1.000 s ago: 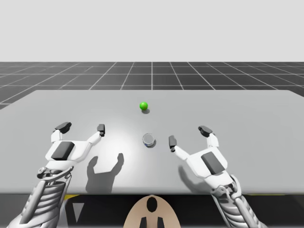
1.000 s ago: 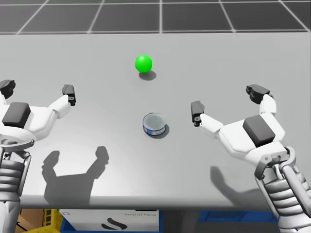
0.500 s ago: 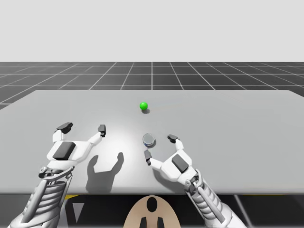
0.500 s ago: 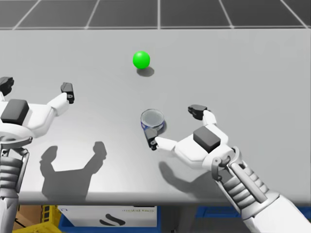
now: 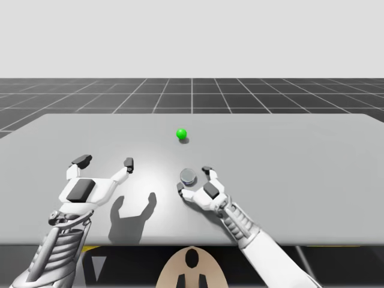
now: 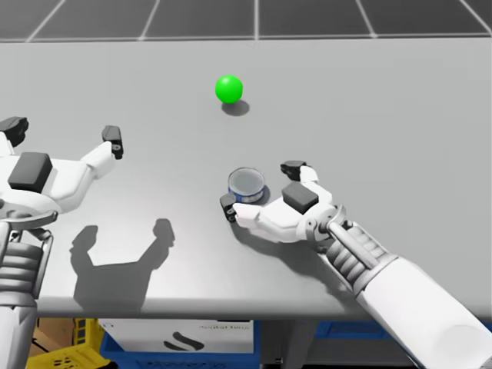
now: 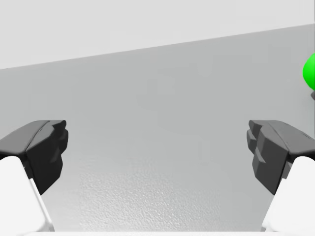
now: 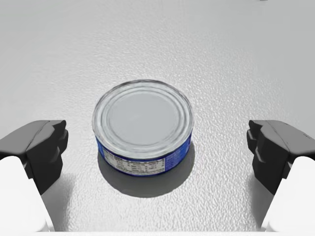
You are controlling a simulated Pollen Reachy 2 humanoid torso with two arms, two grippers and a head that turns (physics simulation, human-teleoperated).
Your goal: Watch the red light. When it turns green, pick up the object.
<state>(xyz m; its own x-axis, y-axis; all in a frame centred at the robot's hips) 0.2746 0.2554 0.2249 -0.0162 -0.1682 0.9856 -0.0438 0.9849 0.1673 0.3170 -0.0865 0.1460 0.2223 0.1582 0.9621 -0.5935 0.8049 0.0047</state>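
Grasping is the step in hand, as we judge it: the light (image 5: 181, 134) shows green at the far middle of the worktop (image 5: 312, 150), so the wait is over; the can (image 8: 142, 128), low and round with a blue wall and a silver lid, stands upright on the worktop, nearer to us than the light and between our right jaws; those jaws are spread wide, one on each side of the can, and the right wrist view shows bare worktop between each jaw and the can's wall, so nothing is gripped yet; our left jaws are likewise released and carry nothing, hovering over bare worktop well apart from the can.

Next, we think, the right jaws should close evenly on the can's wall from both sides and then lift straight up; the wall is short and looks smooth, so the jaws must sit low enough to meet the wall, not the lid's rim, and squarely enough that the can is not nudged aside.

Several things stay unclear: the can's far wall is hidden; how high the right jaws ride above the worktop cannot be told; in the head view the nearer jaw overlaps the can's foot, so contact cannot be judged there; in the left wrist view the light is cut off at the edge, ahead of and beside the left jaws; the can's label is too small to make out.
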